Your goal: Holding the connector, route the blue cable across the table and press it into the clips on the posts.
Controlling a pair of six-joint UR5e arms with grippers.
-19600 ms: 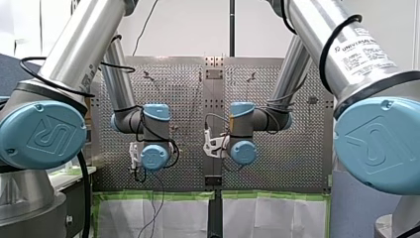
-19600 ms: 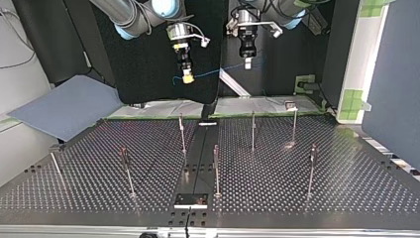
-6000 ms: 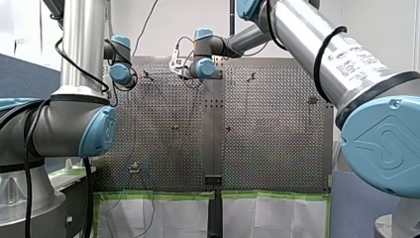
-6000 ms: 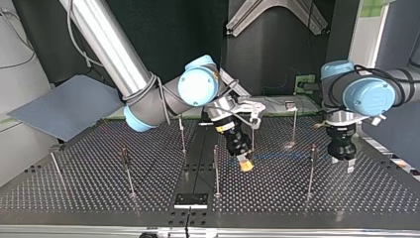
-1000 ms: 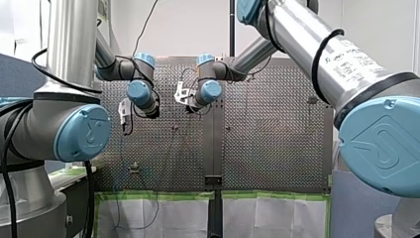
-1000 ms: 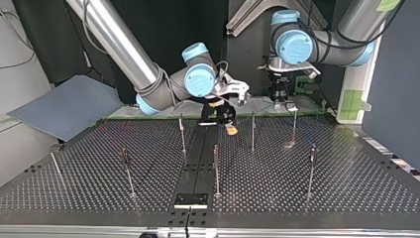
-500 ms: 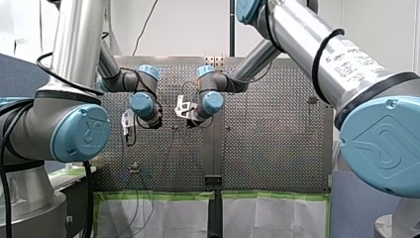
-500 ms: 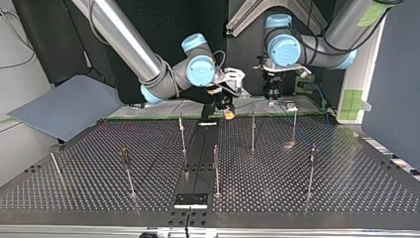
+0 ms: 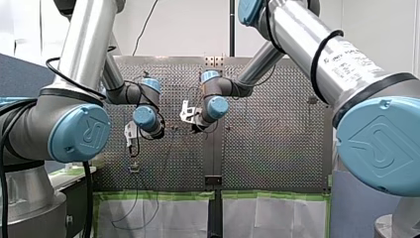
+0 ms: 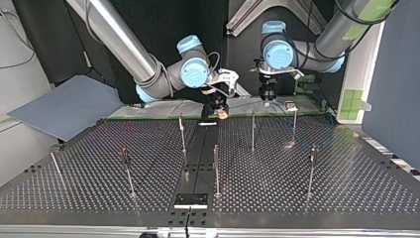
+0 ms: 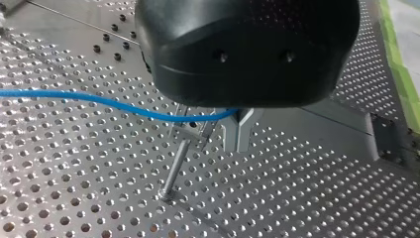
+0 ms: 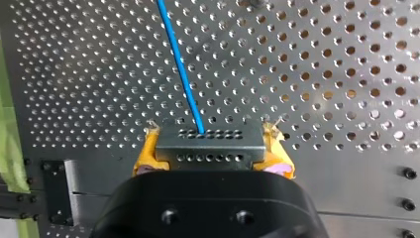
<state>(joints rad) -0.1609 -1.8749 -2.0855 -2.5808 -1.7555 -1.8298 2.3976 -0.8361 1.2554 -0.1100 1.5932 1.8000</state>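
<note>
In the right wrist view my right gripper [image 12: 211,154] is shut on the grey perforated connector [image 12: 209,140], yellow pads at both of its ends. The blue cable [image 12: 180,74] runs out of the connector, ahead over the perforated table. In the left wrist view my left gripper [image 11: 236,131] has its metal fingers shut on the blue cable [image 11: 99,100], just above a post [image 11: 172,168] with a clip [image 11: 194,125]. In the top view my right gripper [image 10: 222,112] and my left gripper [image 10: 267,97] hang close together over the table's far edge.
Several thin posts stand on the perforated table [image 10: 346,193], among them one [image 10: 182,134] near the middle, one [image 10: 253,130] and one [image 10: 294,123] under the grippers. A grey-blue sheet [image 10: 64,106] lies off the table's left. A black plate [image 10: 190,200] sits at the near edge.
In the top view both grippers have moved back toward the table's far edge and to the left, carrying the cable with them. In the front view both have come lower.
</note>
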